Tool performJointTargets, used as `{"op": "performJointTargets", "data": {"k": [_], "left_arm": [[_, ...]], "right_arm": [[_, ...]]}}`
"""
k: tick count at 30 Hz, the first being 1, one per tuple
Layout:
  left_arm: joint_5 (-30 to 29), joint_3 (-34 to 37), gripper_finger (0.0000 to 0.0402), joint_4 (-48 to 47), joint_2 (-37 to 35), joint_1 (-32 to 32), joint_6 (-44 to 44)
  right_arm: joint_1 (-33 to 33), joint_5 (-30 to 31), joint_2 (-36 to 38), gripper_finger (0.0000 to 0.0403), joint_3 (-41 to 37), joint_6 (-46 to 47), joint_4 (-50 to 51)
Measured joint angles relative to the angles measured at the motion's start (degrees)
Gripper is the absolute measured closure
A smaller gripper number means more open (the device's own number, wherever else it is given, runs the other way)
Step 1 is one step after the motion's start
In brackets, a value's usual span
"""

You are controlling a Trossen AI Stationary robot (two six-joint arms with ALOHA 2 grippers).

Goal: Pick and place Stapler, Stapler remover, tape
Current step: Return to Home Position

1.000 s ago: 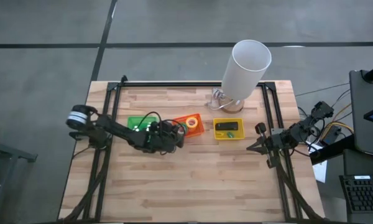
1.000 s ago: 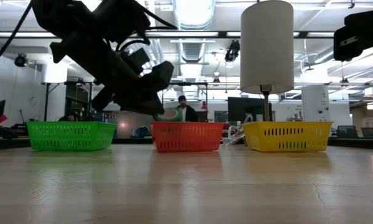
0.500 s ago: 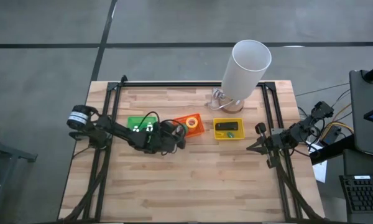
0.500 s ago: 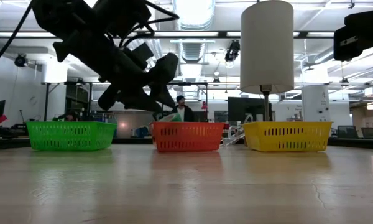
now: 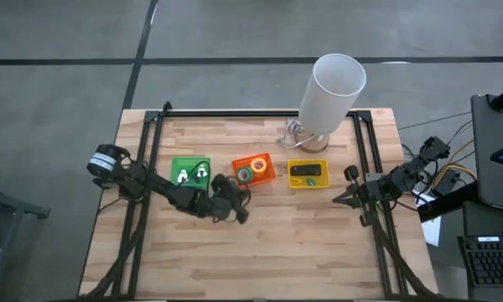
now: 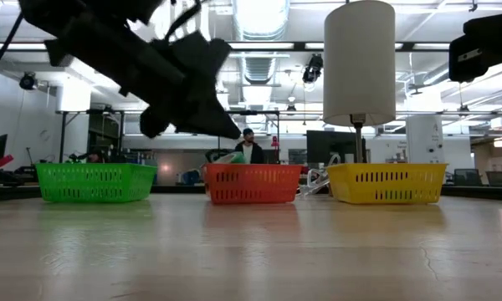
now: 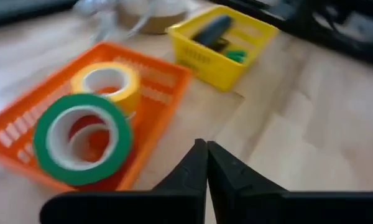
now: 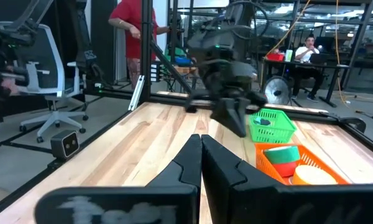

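A green tape roll (image 7: 81, 146) lies tilted in the orange bin (image 5: 253, 169), beside a yellow roll (image 7: 105, 84). The dark stapler (image 5: 302, 170) lies in the yellow bin (image 5: 308, 174) and also shows in the left wrist view (image 7: 211, 28). The green bin (image 5: 190, 172) holds two small white pieces. My left gripper (image 5: 235, 210) is shut and empty above the table, on the near side of the orange bin; its closed fingertips show in the left wrist view (image 7: 206, 162). My right gripper (image 5: 345, 198) is shut and empty at the table's right edge.
A lamp with a tall white shade (image 5: 331, 88) stands behind the yellow bin at the far edge. The three bins stand in a row across the table's middle. Bare wood (image 5: 268, 252) stretches along the near half. People show in the room beyond the table.
My left gripper has opened over the orange bin and let go of the green tape roll, which now lies in that bin. It has then drawn back toward the table's near edge and shut.
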State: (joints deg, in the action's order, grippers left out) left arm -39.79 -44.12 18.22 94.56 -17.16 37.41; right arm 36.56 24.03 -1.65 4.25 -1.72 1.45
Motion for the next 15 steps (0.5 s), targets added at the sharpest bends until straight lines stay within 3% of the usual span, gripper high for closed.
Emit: {"op": "performJointTargets", "data": {"k": [5, 6, 10, 15], "left_arm": [[-2.77, 0.04, 0.0378, -3.85, -1.28, -3.02, -20.15], [-2.46, 0.18, 0.0376, -4.31, -1.45, -3.47, -20.60], [-0.91, 0.22, 0.0371, -4.45, -3.52, -4.63, -6.97], [0.06, 0.52, 0.0376, -5.00, -7.00, -5.56, -8.11]], "right_arm": [[0.00, 0.00, 0.00, 0.0394, 0.00, -0.08, 0.00], [0.01, -0.01, 0.00, 0.0394, 0.00, -0.21, 0.00], [0.02, -0.02, 0.00, 0.0394, 0.00, -0.22, 0.00], [0.01, 0.00, 0.00, 0.0394, 0.00, 0.02, 0.00]]}}
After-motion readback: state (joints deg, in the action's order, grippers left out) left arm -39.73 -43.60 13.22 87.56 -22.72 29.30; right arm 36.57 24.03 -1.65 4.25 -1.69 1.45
